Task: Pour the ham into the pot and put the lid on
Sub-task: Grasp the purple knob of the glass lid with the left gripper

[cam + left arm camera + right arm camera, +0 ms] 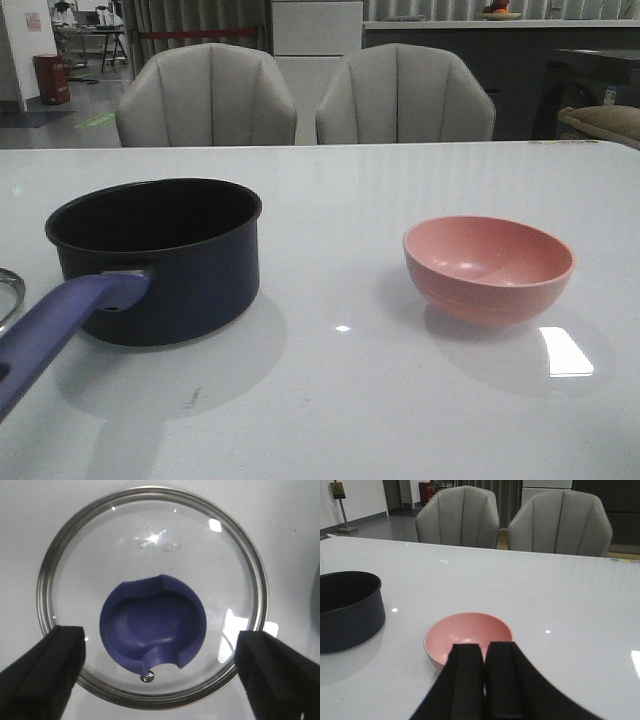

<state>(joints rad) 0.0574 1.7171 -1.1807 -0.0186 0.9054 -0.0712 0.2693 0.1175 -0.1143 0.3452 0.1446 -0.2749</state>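
Ham is not showing clearly in any view; the bowl (489, 268) is looking plain pink inside, and whether a small bit is lying in it I cannot tell. This bowl is sitting upright on the white table (340, 400), on the robot's right side, well apart from the pot (160, 258). The pot is standing upright on the left side, its dark inside facing up, with nothing to be seen in it, and its purple-blue handle (60, 330) is reaching toward the camera and off the near-left edge of the front view. A thin curve of metal is peeking in at the far left edge of that view, just beside the handle; it is probably the lid's rim.

In the left wrist view, the lid (150, 545) is lying flat on the table, its blue knob (152, 630) facing up toward the camera. The left gripper (160, 667) is hanging over it with its fingers (42, 672) spread wide, one on each side of the knob and clear of it.

In the right wrist view, the right gripper (484, 672) is showing its two fingers pressed nearly together, with nothing between them. It is sitting well back from the bowl, and it is not touching the rim. Two grey chairs (300, 100) are standing behind the table.
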